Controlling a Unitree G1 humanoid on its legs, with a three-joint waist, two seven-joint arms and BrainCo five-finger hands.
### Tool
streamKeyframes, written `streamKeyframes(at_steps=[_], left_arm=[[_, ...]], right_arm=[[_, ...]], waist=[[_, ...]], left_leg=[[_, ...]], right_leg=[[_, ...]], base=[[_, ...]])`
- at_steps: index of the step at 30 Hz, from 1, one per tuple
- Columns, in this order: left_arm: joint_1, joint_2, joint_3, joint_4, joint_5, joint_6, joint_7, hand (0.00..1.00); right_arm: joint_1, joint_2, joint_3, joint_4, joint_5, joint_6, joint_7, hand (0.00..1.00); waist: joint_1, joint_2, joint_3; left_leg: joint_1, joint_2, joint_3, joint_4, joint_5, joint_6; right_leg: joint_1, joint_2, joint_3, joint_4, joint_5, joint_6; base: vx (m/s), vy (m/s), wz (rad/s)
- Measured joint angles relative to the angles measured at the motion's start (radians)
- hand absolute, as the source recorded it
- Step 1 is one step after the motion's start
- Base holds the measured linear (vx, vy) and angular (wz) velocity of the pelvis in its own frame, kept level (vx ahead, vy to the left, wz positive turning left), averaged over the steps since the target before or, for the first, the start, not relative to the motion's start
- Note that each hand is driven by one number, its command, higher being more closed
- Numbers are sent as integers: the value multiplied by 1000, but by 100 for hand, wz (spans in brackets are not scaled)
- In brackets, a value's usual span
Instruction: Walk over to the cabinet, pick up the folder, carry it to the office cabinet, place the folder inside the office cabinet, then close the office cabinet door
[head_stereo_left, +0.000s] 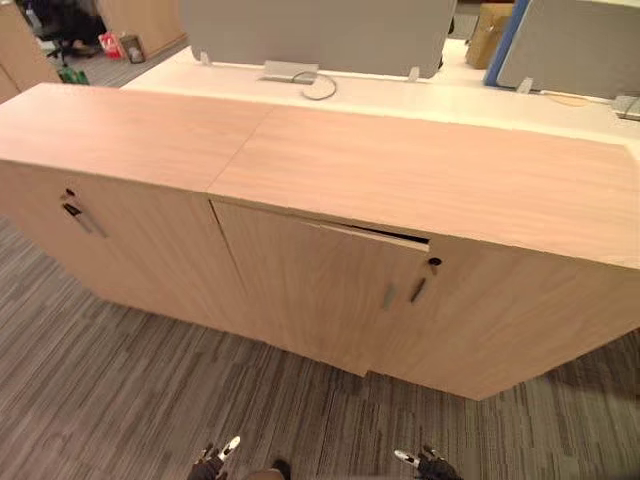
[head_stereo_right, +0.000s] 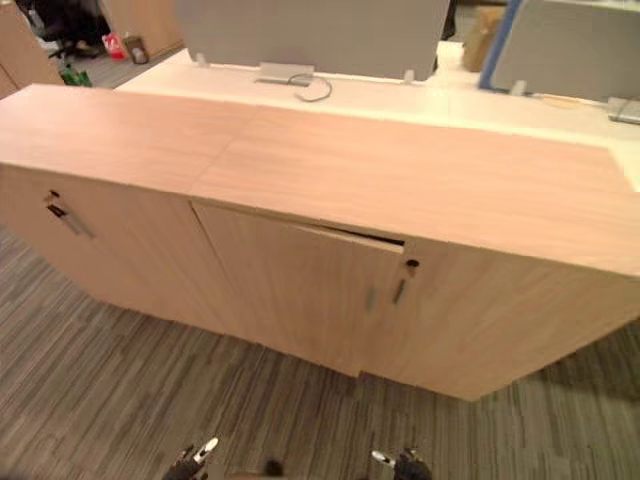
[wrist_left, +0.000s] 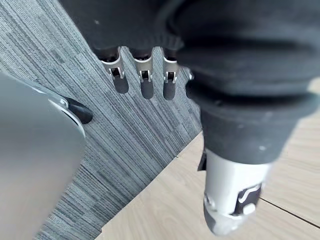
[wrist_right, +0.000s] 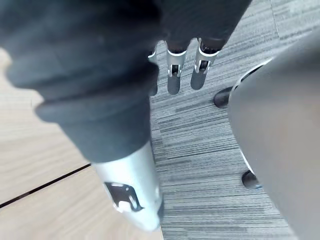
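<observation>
Left eye view: we judge the folder lies inside (both hands are empty), since the office cabinet door (head_stereo_left: 310, 290) stands slightly ajar at its top edge. Our left hand (wrist_left: 143, 82) and right hand (wrist_right: 173, 80) hang low, fingers straight, free to push.

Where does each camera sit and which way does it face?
Left eye view: on the head, looking down at the cabinet; left hand and right hand at its bottom edge.
Right eye view: beside it, same scene.
Left wrist view: along the left hand, down at carpet.
Right wrist view: along the right hand, likewise.
Wrist views share carpet.
</observation>
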Motion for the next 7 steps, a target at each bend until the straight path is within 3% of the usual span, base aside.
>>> streamKeyframes(at_steps=[2, 7], left_arm=[[-1, -17, 20, 13, -12, 0, -5, 0], [0, -25, 23, 16, 46, -13, 10, 0]], right_arm=[[20, 5, 1, -4, 3, 0, 1, 0], [23, 10, 1, -4, 19, 0, 0, 0]], waist=[[-2, -4, -29], [3, -8, -34]], left_leg=[[32, -12, 7, -66, 31, 9], [72, -13, 31, -114, 44, 8]], right_leg=[[3, -6, 4, -13, 2, 4], [11, -2, 23, -20, 3, 4]], base=[[73, 71, -11], [42, 21, -14]])
